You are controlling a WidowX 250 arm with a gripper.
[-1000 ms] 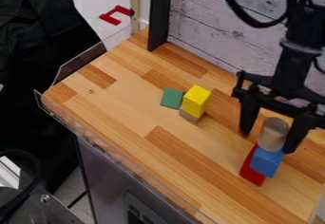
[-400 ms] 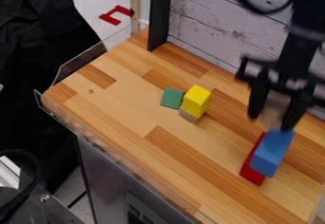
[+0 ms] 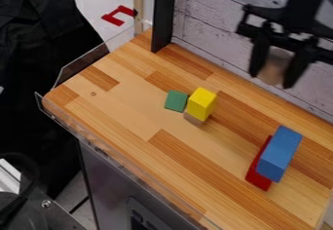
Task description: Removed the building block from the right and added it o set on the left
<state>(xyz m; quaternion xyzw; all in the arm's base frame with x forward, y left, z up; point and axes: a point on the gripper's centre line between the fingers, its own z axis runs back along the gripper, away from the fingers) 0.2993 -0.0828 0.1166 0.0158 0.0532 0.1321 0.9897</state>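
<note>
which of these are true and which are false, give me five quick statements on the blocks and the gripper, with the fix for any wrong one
1. The yellow block sits on top of a brown block. True.
2. The gripper has nothing between its jaws. False: a wooden block is held there.
3. The green block is stacked on the yellow block. False: it is on the table, beside the yellow and brown stack.
4. From this view, the blue block partly hides the red block. True.
5. The held block is already set on the yellow block. False: it is up in the air, away from that stack.
</note>
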